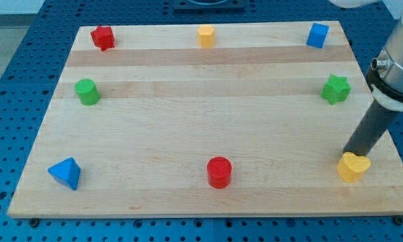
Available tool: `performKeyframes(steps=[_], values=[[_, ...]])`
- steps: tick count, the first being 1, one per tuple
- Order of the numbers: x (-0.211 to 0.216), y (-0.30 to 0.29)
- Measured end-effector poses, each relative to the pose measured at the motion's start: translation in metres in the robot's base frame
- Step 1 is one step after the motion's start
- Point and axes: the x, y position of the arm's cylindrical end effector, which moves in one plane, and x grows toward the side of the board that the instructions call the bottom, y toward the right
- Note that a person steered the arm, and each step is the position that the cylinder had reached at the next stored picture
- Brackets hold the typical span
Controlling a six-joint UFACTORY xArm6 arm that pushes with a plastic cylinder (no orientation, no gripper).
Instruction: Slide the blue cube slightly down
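Observation:
The blue cube (317, 35) sits near the board's top right corner. My tip (348, 154) is far below it, at the view's lower right, touching the top edge of a yellow heart-shaped block (354, 167). The dark rod slants up to the right toward the arm's grey collar. A green star (336, 89) lies between the tip and the blue cube.
On the wooden board (208, 121) there are also a red star (103, 37) at top left, a yellow pentagon-like block (205, 35) at top centre, a green cylinder (87, 92) at left, a blue pyramid-like block (66, 173) at bottom left and a red cylinder (219, 172) at bottom centre.

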Motion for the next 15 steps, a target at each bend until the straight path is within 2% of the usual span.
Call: performKeyframes(steps=[2, 4, 6, 11, 13, 14, 15], values=[[-0.003, 0.000], [-0.056, 0.017], [-0.103, 0.063], [-0.315, 0.067], [-0.326, -0.007], [-0.324, -0.007], [-0.326, 0.021]])
